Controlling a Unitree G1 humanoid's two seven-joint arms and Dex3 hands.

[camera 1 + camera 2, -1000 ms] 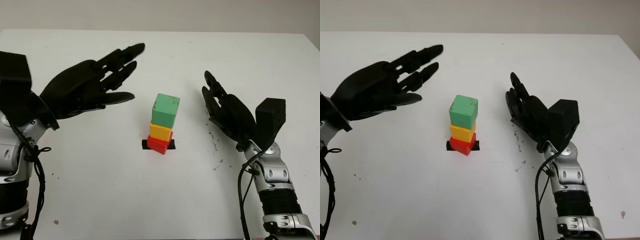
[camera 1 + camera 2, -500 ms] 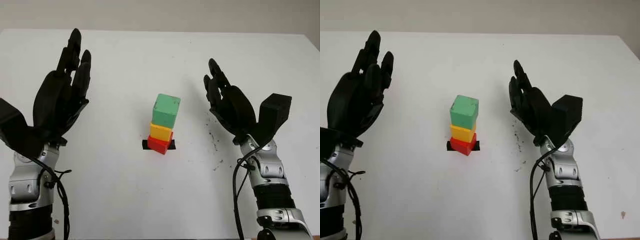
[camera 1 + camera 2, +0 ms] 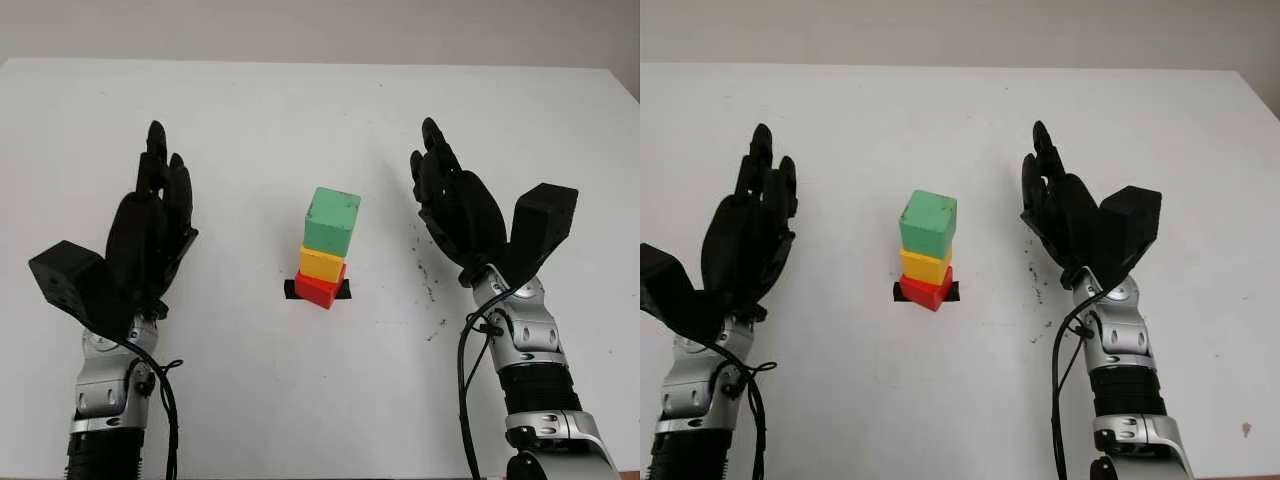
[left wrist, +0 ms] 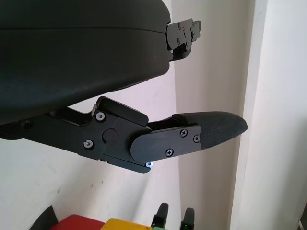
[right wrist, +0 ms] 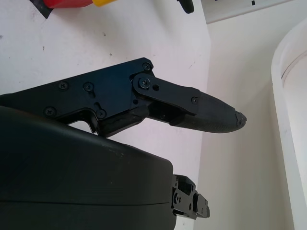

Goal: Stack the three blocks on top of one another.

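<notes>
Two head cameras look forward and down at a white table (image 3: 320,110) from slightly different spots. Both take in the same scene: the block stack (image 3: 326,248) at centre, the left hand (image 3: 150,235) rising from the bottom left and the right hand (image 3: 455,210) from the bottom right. Each wrist camera sits very close against its own hand's black shell, looking along the fingers (image 4: 211,129) past the stack, whose red block (image 5: 72,2) and yellow block (image 4: 124,224) show at the picture edge.
</notes>
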